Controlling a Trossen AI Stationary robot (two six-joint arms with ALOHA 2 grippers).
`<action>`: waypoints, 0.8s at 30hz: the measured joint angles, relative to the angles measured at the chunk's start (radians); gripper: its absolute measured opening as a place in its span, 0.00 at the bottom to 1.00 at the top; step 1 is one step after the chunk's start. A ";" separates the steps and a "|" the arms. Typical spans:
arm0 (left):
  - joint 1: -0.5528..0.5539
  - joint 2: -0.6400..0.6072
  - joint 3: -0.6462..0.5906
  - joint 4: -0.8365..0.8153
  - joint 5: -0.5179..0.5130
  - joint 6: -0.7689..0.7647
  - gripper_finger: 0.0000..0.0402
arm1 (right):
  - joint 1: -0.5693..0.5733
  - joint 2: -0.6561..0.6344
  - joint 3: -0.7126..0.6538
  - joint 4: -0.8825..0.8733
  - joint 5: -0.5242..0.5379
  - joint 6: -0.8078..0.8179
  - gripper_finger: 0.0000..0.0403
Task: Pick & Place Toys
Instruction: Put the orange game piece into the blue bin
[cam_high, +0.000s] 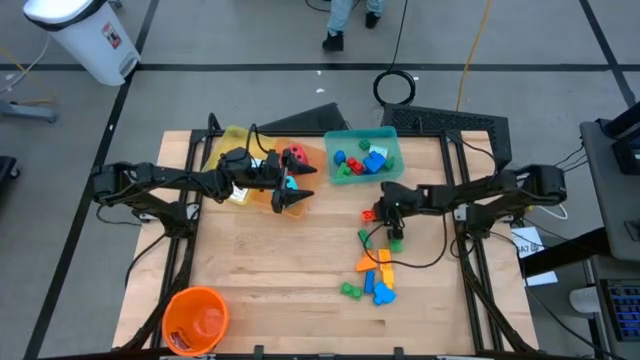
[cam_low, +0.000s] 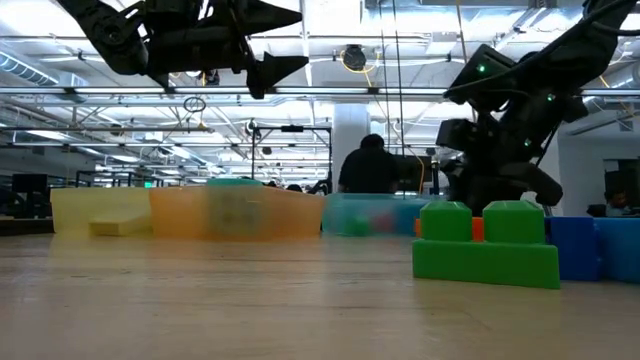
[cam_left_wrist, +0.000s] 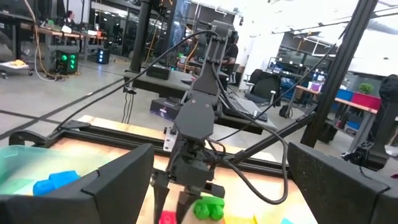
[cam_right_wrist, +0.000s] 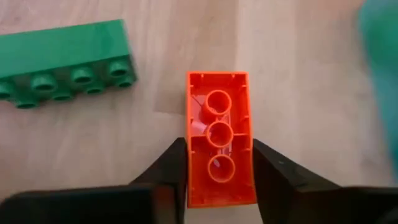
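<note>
My right gripper (cam_high: 380, 214) is low over the table's middle right, shut on an orange brick (cam_right_wrist: 217, 124) whose hollow underside faces the wrist camera. A long green brick (cam_right_wrist: 62, 62) lies flat on the wood beside it. More bricks, orange, blue, green and yellow, lie in a pile (cam_high: 375, 275) nearer the front edge. My left gripper (cam_high: 292, 200) is open and empty, high over the orange tray (cam_high: 262, 197); it shows near the top of the low view (cam_low: 285, 40). A rounded red piece (cam_high: 297, 155) and a cyan piece (cam_high: 289, 183) lie in that tray. My right gripper pinches the orange brick by its two long sides (cam_right_wrist: 194, 168), at the end nearest the wrist, between its two fingers. The fingers (cam_right_wrist: 174, 158) point down at the table and lie along the brick. I cannot tell whether the brick is clear of the table.
A teal tray (cam_high: 390, 135) with blue, green and red bricks stands at the back, right of the orange tray; a yellow tray (cam_high: 232, 135) is at the back left. An orange bucket (cam_high: 195, 318) stands at the front left corner. A person stands beyond the table (cam_low: 372, 165).
</note>
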 joint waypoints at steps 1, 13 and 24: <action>-0.001 0.000 0.000 -0.001 0.000 0.000 0.93 | 0.000 -0.011 0.000 0.000 0.010 -0.006 0.24; -0.113 0.001 0.004 -0.035 -0.226 0.023 0.93 | 0.111 -0.246 0.000 0.133 0.380 -0.237 0.22; -0.201 0.067 0.139 -0.201 -0.422 0.053 0.93 | 0.293 -0.211 0.001 0.459 0.674 -0.529 0.22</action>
